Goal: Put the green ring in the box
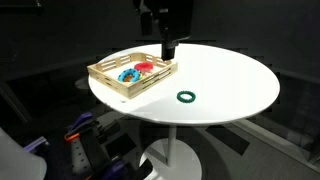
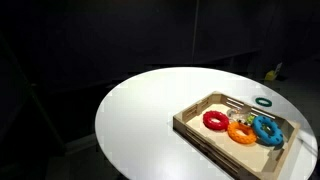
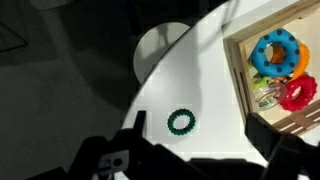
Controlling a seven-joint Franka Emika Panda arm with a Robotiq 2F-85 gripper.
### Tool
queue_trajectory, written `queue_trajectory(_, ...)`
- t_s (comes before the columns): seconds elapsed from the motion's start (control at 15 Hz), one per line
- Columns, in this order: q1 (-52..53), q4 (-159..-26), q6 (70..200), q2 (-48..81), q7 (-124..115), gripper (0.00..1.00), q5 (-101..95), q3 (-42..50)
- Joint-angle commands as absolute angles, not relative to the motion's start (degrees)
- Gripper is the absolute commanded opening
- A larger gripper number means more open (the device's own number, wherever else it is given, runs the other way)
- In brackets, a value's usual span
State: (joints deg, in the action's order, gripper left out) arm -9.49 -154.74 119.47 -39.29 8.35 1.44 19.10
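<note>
The green ring (image 1: 186, 97) lies flat on the white round table (image 1: 235, 85), a short way from the wooden box (image 1: 105, 78). It also shows in an exterior view (image 2: 263, 102) beyond the box (image 2: 190, 125), and in the wrist view (image 3: 181, 122). My gripper (image 1: 168, 45) hangs above the table near the box's far corner. In the wrist view it (image 3: 202, 130) is open and empty, with the ring below between the fingers, nearer the left one. The box (image 3: 240, 75) lies to the right there.
The box holds a red ring (image 2: 214, 120), an orange ring (image 2: 240, 130) and a blue ring (image 2: 267, 130). The table's round pedestal base (image 3: 160, 50) stands on the dark floor. Dark equipment (image 1: 85, 145) sits below the table edge.
</note>
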Motion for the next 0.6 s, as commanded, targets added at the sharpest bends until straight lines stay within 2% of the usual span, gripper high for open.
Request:
queue_trajectory(0.0, -10.74, -154.64, 119.33, -39.00, 9.12, 1.00, 2.37, 17.93)
queue_trajectory(0.53, -10.97, -153.56, 120.70, -37.76, 6.78, 1.00, 2.24, 16.21)
